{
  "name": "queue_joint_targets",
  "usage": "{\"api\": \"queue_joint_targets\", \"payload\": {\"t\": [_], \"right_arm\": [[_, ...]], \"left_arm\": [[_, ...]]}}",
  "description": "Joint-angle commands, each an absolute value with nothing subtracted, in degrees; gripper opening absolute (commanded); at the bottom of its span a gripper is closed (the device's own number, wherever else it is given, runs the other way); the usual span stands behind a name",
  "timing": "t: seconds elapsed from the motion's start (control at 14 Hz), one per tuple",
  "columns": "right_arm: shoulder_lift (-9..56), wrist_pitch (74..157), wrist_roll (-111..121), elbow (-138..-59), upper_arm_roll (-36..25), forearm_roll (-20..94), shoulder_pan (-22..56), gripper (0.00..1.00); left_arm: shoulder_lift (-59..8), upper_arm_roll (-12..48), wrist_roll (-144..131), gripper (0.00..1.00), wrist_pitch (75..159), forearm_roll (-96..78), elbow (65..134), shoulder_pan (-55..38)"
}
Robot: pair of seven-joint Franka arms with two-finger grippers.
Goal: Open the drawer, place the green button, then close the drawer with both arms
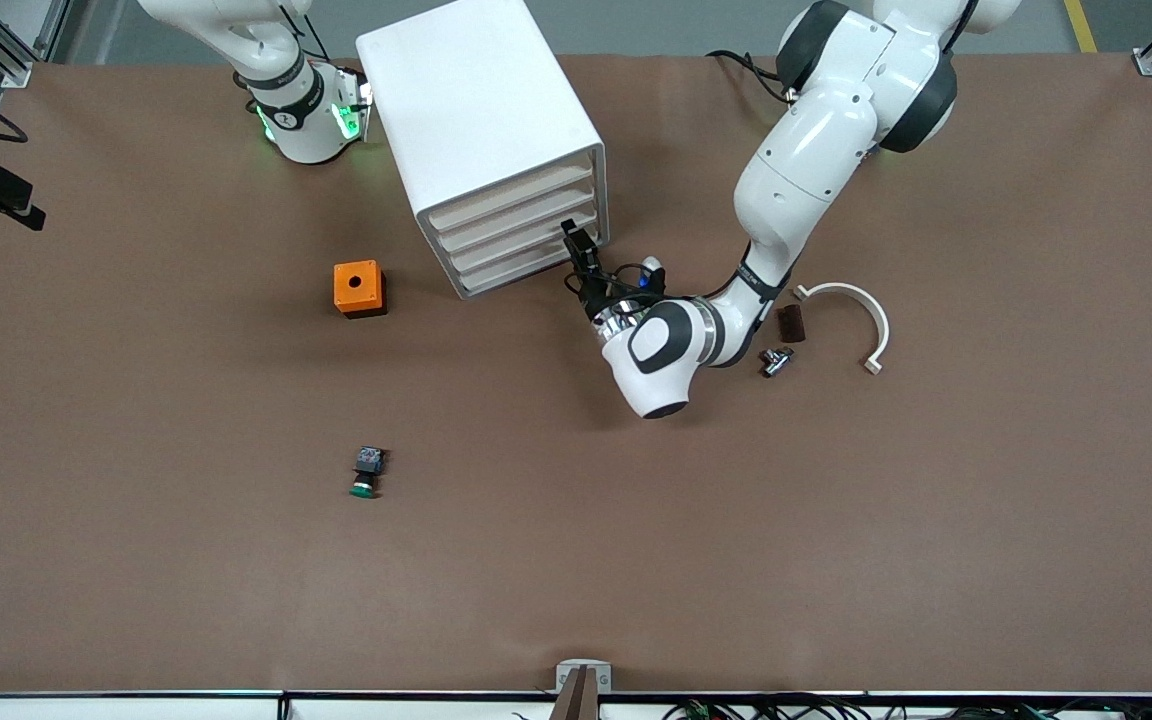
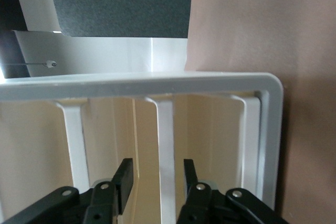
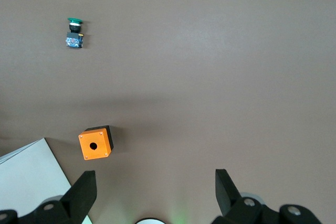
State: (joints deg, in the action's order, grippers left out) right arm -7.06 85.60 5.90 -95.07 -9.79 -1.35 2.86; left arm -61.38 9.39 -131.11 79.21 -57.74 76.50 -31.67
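Reaching low across the table (image 1: 836, 560), the left arm (image 1: 816, 170) brings the left pincer (image 1: 576, 243) up against the front of the white cabinet (image 1: 481, 120), at the corner nearest the left arm's end of the table. In the left wrist view its black fingers (image 2: 124, 179) stand narrowly apart on either side of one thin white front edge in the stack; that looks like the drawer (image 1: 526, 240), third from the top, which sits flush with the other three. Whether the pads touch the edge cannot be told.

The right arm (image 1: 266, 60) waits near its base, beside the cabinet. The right pincer (image 3: 155, 190) hangs high over the table, spread wide and holding nothing.

The button (image 1: 367, 471) lies on its side on bare table, well apart from everything, nearer the front camera than the orange box (image 1: 359, 288) and with open brown surface all round it. The orange box stands near the cabinet's front, toward the right arm's end.

Beside the left arm's wrist lie a small dark block (image 1: 791, 323), a little metal part (image 1: 775, 360) and a white curved bracket (image 1: 851, 318), close together.
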Motion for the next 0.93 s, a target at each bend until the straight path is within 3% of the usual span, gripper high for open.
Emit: {"api": "queue_joint_targets", "payload": {"t": [0.0,0.57,0.86], "right_arm": [[-8.1,85.4,6.3,-95.5,-7.0,-1.4,0.6,1.0],[-8.1,85.4,6.3,-95.5,-2.5,-1.4,-3.7,1.0],[-8.1,85.3,6.3,-95.5,-2.3,-1.4,-3.5,1.0]], "left_arm": [[-61.5,9.2,-132.4,0.43,78.1,-58.9,77.2,-32.6],[-62.1,9.1,-133.9,0.18,78.1,-58.2,77.3,-34.0],[-62.0,8.9,-134.9,0.11,78.1,-58.0,77.1,-33.9]]}}
